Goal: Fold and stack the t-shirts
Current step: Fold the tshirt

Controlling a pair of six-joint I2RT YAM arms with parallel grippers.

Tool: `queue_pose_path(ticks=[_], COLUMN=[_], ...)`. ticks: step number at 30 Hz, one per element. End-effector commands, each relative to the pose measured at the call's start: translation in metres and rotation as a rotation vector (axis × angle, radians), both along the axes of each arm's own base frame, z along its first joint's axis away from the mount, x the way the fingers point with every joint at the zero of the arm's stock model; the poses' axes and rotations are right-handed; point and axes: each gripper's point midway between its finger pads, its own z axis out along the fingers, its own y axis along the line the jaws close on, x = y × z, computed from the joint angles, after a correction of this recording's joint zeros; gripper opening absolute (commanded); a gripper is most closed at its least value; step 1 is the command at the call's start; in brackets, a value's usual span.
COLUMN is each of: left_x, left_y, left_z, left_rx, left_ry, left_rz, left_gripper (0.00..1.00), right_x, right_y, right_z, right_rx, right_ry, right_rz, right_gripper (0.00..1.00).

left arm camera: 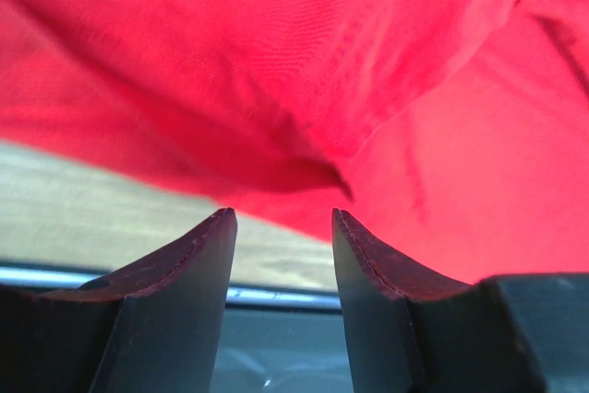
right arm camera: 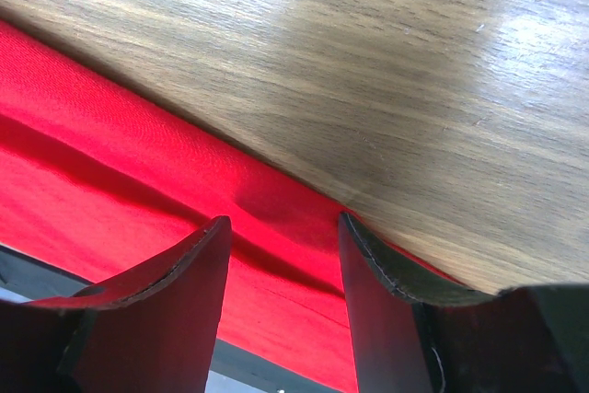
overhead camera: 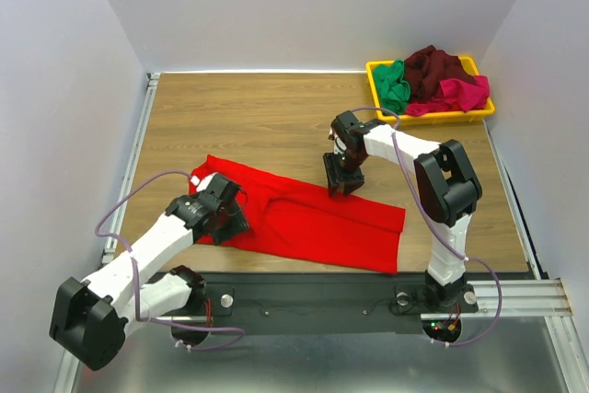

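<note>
We found both pincers spread, pinching nothing. The bright red soft cloth t-shirt (overhead camera: 313, 223) lay just ahead of the left gripper (left arm camera: 281, 218), its edge under the right gripper (right arm camera: 283, 223) — apparently poised for a fold.

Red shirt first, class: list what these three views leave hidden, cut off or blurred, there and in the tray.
- Top view: the left gripper covers the red shirt's left end; fingertip contact is hidden.
- Top view: the right gripper hides the far edge beneath it.
- Top view: in the tray, green shirt, maroon shirt and pink shirt overlap, hiding their shapes.
- Left wrist view: the shirt is close, blurred, cut off by the frame.
</note>
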Motion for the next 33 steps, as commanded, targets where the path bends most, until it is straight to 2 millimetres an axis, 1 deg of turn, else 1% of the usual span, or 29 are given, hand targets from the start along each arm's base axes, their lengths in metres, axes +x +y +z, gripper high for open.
queue_pose_path(ticks=[1,4,5,7,8,9,10,12,13,15,16,17,19,21,22,24,28,29,30,32,33], left_x=[0.002,0.025,0.030,0.047,0.055,0.067,0.076,0.093,0.101,0.107,0.107,0.107,0.101,0.096,0.089,0.080,0.065,0.062,0.055,0.047,0.044], left_y=[0.006,-0.003,-0.006,-0.015,-0.014,-0.019,-0.017,-0.024,-0.027,-0.031,-0.034,-0.035,-0.037,-0.036,-0.033,-0.029,-0.025,-0.025,-0.021,-0.018,-0.018], left_z=[0.028,0.039,0.032,0.037,0.032,0.044,0.045,0.060,0.058,0.051,0.039,0.038,0.017,0.007,-0.001,-0.010,-0.020,-0.017,-0.021,-0.022,-0.019], left_rx=[0.001,-0.008,0.011,0.027,0.073,0.077,0.112,0.109,0.115,0.127,0.138,0.129,0.130,0.132,0.139,0.145,0.140,0.129,0.131,0.122,0.107], left_ry=[-0.044,-0.113,-0.092,-0.113,-0.097,-0.127,-0.137,-0.196,-0.210,-0.195,-0.159,-0.158,-0.106,-0.090,-0.070,-0.047,-0.004,-0.011,0.002,0.013,0.001], left_rz=[0.045,0.044,0.032,-0.016,-0.024,-0.029,-0.039,-0.053,-0.070,-0.089,-0.113,-0.117,-0.142,-0.151,-0.153,-0.164,-0.172,-0.171,-0.167,-0.153,-0.146], left_gripper=[0.57,0.57,0.57,0.57,0.57,0.57,0.58,0.58,0.59,0.59,0.60,0.60,0.60,0.60,0.60,0.60,0.60,0.60,0.60,0.60,0.60], right_x=[0.009,0.009,0.009,0.009,0.008,0.009,0.007,0.006,0.006,0.005,0.006,0.006,0.007,0.006,0.007,0.006,0.006,0.007,0.006,0.007,0.006], right_y=[0.006,0.006,0.006,0.006,0.006,0.006,0.005,0.004,0.004,0.005,0.004,0.004,0.005,0.005,0.005,0.004,0.006,0.006,0.007,0.006,0.007], right_z=[-0.009,-0.009,-0.008,-0.007,-0.007,-0.005,-0.006,-0.007,-0.007,-0.006,-0.006,-0.005,-0.002,-0.002,-0.001,-0.003,-0.005,-0.004,-0.004,-0.005,-0.006], right_rx=[0.001,0.004,0.005,0.005,0.004,0.007,0.006,0.003,0.004,0.006,0.007,0.007,0.009,0.008,0.011,0.008,0.011,0.014,0.013,0.012,0.012], right_ry=[-0.029,-0.028,-0.030,-0.030,-0.031,-0.034,-0.031,-0.029,-0.027,-0.026,-0.028,-0.031,-0.035,-0.037,-0.039,-0.033,-0.026,-0.028,-0.027,-0.026,-0.024], right_rz=[0.022,0.022,0.023,0.022,0.023,0.020,0.020,0.021,0.019,0.018,0.016,0.014,0.010,0.011,0.010,0.008,0.010,0.008,0.011,0.010,0.011], right_gripper=[0.56,0.56,0.56,0.56,0.56,0.56,0.56,0.56,0.56,0.56,0.56,0.56,0.56,0.56,0.56,0.56,0.56,0.56,0.56,0.56,0.56])
